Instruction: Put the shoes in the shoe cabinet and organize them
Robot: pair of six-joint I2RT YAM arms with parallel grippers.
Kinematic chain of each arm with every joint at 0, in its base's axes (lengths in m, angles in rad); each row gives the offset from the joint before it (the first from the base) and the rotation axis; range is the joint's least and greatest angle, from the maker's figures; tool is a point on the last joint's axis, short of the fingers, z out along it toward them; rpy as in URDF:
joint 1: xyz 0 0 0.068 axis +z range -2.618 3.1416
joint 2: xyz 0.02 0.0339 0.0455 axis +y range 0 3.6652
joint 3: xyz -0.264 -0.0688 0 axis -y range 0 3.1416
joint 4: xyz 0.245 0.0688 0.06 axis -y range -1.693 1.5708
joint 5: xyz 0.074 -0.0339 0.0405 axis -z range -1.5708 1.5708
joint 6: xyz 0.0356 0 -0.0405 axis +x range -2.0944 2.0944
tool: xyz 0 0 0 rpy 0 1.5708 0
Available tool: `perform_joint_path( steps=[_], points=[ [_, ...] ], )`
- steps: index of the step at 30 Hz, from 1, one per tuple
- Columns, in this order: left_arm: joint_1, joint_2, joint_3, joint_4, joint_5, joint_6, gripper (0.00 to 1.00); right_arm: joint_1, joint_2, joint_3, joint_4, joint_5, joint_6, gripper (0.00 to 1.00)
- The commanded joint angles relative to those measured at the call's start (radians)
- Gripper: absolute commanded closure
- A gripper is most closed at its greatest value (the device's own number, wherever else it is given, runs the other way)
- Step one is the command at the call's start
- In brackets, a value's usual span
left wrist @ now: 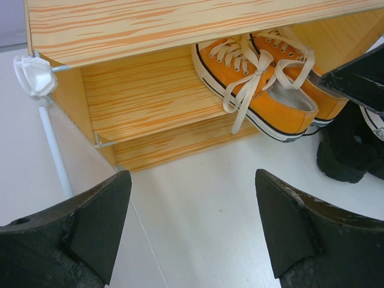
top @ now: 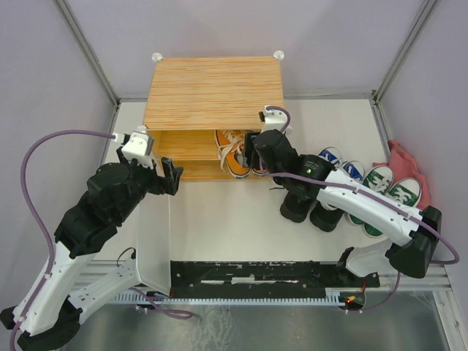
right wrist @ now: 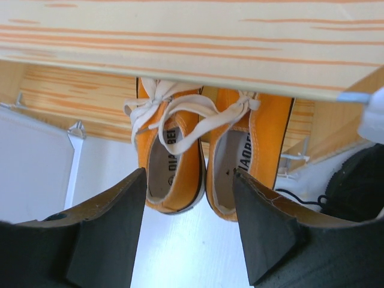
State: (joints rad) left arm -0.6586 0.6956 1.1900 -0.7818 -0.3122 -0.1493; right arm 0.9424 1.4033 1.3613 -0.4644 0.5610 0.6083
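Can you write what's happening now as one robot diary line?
orange sneakers: on cabinet shelf, heels out | right gripper: open, by heels | left gripper: open | black boots: on table

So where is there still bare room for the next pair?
Free: the shelf's left half, between the cabinet wall and orange sneakers; the tabletop between open door and black boots. Crowded: right of the cabinet, around blue sneakers and green sneakers.

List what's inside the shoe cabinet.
One pair of orange sneakers on the inner shelf, right side, heels poking out front. Shelf's left part looks bare. The wood-grain top hides the back, so deeper in can't be seen.
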Motion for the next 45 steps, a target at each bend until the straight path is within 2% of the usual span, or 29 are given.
perform_joint_path(
  steps=[1, 10, 17, 19, 21, 23, 31, 40, 45],
  points=[
    [-0.003, -0.002, 0.0, 0.019, -0.004, 0.02, 0.1, 0.01, -0.068, 0.001, -0.103, -0.037, -0.048, 0.34],
    [-0.003, 0.016, -0.01, 0.032, 0.0, 0.02, 0.1, 0.012, -0.068, -0.108, -0.047, 0.007, -0.097, 0.36],
    [-0.003, 0.016, -0.019, 0.032, -0.008, 0.024, 0.1, 0.013, -0.014, -0.135, 0.041, 0.059, -0.128, 0.44],
    [-0.003, 0.019, -0.021, 0.032, -0.009, 0.026, 0.1, 0.013, -0.01, -0.155, 0.078, 0.074, -0.148, 0.56],
    [-0.002, 0.021, -0.022, 0.032, -0.009, 0.028, 0.1, 0.012, -0.009, -0.158, 0.084, 0.093, -0.157, 0.82],
    [-0.003, 0.021, -0.026, 0.032, -0.011, 0.029, 0.1, 0.013, -0.018, -0.159, 0.085, 0.12, -0.163, 0.97],
    [-0.003, 0.021, -0.03, 0.032, -0.017, 0.032, 0.1, 0.013, -0.09, -0.161, 0.2, 0.211, -0.288, 0.98],
    [-0.003, 0.016, -0.039, 0.03, -0.016, 0.022, 0.1, -0.018, -0.038, -0.138, 0.346, 0.245, -0.405, 0.98],
    [-0.003, 0.017, -0.047, 0.025, -0.015, 0.02, 0.1, -0.027, 0.001, -0.192, 0.512, 0.277, -0.446, 0.98]
  ],
)
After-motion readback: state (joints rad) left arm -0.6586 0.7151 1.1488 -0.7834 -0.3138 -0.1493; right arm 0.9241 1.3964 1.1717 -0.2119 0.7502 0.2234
